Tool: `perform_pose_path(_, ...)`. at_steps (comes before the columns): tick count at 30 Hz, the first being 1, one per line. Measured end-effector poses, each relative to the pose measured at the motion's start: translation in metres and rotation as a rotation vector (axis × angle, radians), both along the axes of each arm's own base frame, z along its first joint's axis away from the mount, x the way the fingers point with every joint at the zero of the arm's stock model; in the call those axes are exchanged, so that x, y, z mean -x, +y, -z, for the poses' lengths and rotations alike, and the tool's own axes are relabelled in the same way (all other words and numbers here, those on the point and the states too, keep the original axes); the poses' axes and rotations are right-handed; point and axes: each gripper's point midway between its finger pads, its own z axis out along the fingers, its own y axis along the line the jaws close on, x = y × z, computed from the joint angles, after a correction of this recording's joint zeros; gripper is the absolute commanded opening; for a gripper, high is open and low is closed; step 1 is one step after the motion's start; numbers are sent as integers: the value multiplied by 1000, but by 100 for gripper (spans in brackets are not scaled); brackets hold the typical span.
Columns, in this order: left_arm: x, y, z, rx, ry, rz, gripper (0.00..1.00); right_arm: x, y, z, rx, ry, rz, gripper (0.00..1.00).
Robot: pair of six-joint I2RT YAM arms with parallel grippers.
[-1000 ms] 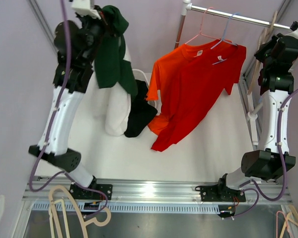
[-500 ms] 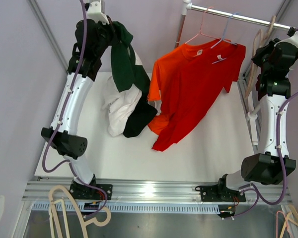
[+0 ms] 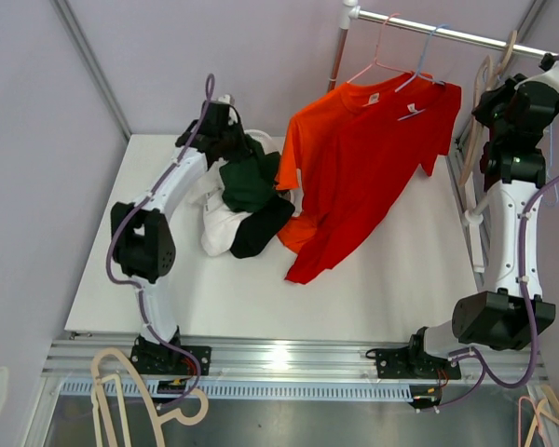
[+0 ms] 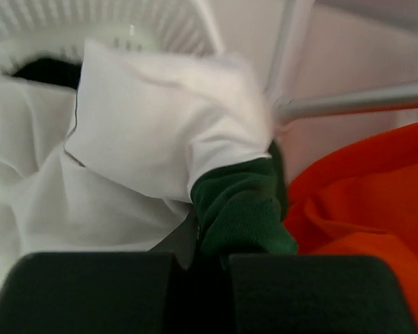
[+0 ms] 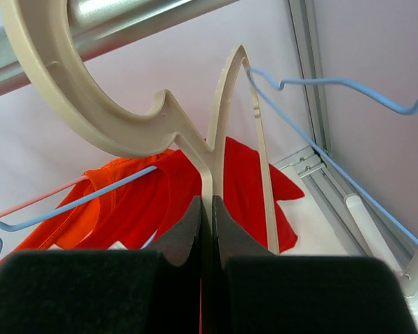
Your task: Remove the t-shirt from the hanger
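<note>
The green t-shirt point(image 3: 247, 182) lies bunched on a pile of clothes at the back left of the table. My left gripper point(image 3: 225, 140) is low over the pile and shut on a fold of the green t-shirt point(image 4: 240, 216), as the left wrist view point(image 4: 209, 254) shows. My right gripper point(image 3: 499, 76) is up at the rail's right end. It is shut on the stem of a bare beige hanger point(image 5: 216, 125) that hooks over the rail point(image 5: 125, 10). The right gripper point(image 5: 210, 209) shows its fingers pinched together on that stem.
An orange t-shirt and a red one hang on a pink hanger point(image 3: 377, 60) and a blue one point(image 3: 424, 65) from the rail point(image 3: 438, 31). White point(image 3: 219, 223) and black point(image 3: 261, 228) garments lie under the green one. A white basket point(image 4: 90, 21) stands behind the pile. A blue wire hanger point(image 5: 320, 90) hangs near my right gripper.
My left arm has swung down from high up at the back left and brought the green t-shirt onto the clothes pile. My right arm has stayed by the rail.
</note>
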Motion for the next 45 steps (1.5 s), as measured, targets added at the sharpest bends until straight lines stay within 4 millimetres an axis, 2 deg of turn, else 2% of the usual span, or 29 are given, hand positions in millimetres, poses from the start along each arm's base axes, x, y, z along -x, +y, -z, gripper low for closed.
perform_pose_path(4,12,-5,70,-11,172,7,1,7,2,-1,-10,3,0,24)
perform_pose_path(8,31,-9,123,-4,295,22,1,16,4,-1,-13,16,1,33)
perform_pose_path(10,36,-12,139,6,331,30,1,19,4,-4,-12,13,1,34)
perform_pose_path(12,35,-15,145,19,335,43,1,22,5,-6,-12,12,1,38)
perform_pose_path(15,33,-21,147,43,330,66,2,29,5,-8,-13,20,9,50)
perform_pose_path(16,32,-23,147,53,331,77,8,32,5,-9,-11,21,13,55)
perform_pose_path(17,32,-25,147,62,334,84,13,35,4,-10,-5,23,18,55)
perform_pose_path(18,31,-28,147,71,336,94,33,39,4,-12,-2,23,24,55)
perform_pose_path(20,29,-33,145,94,336,112,56,49,6,-19,6,18,26,56)
perform_pose_path(21,29,-36,142,110,337,117,71,53,7,-22,8,12,25,56)
perform_pose_path(25,32,-42,125,125,300,123,91,68,21,-46,12,-26,-27,58)
perform_pose_path(28,43,-37,106,100,265,104,97,70,37,-62,14,-46,-87,58)
perform_pose_path(30,50,-30,85,87,221,83,99,67,48,-65,12,-49,-131,58)
perform_pose_path(32,56,-24,59,84,163,68,100,61,59,-60,4,-34,-174,58)
perform_pose_path(39,88,-8,-47,110,-98,64,99,29,92,-21,-58,76,-303,59)
perform_pose_path(42,102,-7,-80,121,-185,73,99,16,100,-14,-81,101,-335,59)
perform_pose_path(45,115,-8,-104,121,-253,93,100,4,107,-12,-99,114,-357,59)
